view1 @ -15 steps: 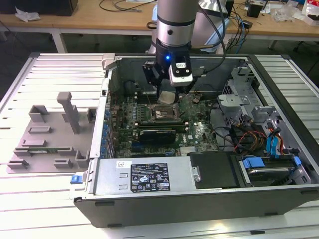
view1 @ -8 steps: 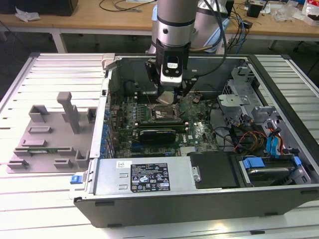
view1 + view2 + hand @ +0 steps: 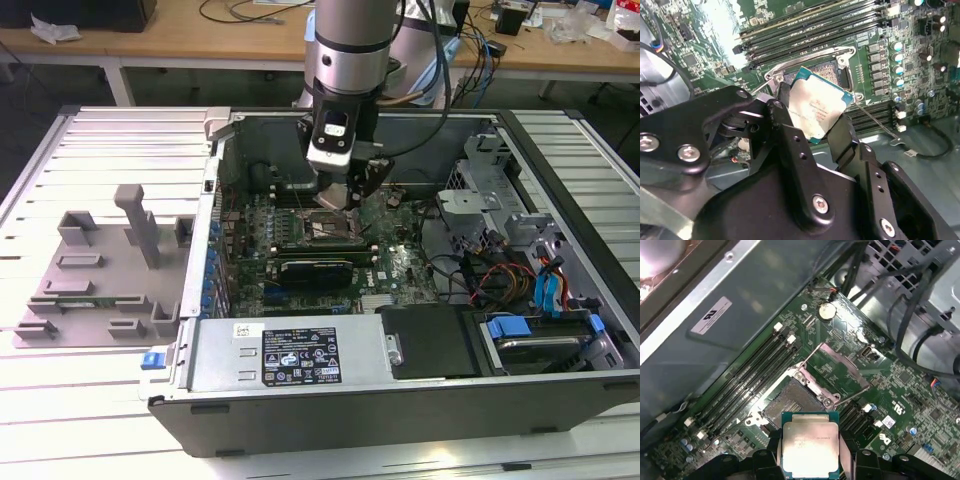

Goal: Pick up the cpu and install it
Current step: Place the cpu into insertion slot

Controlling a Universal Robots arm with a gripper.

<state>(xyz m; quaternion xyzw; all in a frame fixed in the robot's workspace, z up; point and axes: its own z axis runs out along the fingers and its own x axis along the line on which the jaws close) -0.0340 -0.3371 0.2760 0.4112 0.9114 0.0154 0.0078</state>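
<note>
Open computer case with the arm reaching inside. Nearest the wrist cameras, the gripper (image 3: pixel 352 195) is clenched on the cpu (image 3: pixel 816 108): its two black fingers (image 3: pixel 790 135) press against opposite edges of the chip, whose silver-grey metal top faces the cameras in both wrist views. The chip is held clear of the board, not seated. Just beyond it lies the open socket (image 3: pixel 790 402), its pin field bare, set near the middle of the green motherboard (image 3: pixel 910 405). The socket therefore lies straight ahead of the fingertips, past the chip's far edge. The chip is close to square, so it has little long axis to speak of. Its edges appear turned somewhat out of line with the socket's edges, though the slanted views make this hard to judge, as they do the gap between chip and socket. Behind the socket the metal load plate (image 3: pixel 840 365) stands swung back. Banks of memory slots (image 3: pixel 750 375) run along the socket's sides. The case (image 3: pixel 300 360) carries the board on its floor. Farther off, toward the exterior view's left edge of the slatted table (image 3: pixel 130 130), sits a grey fixture tray (image 3: pixel 100 270) with upright posts.
</note>
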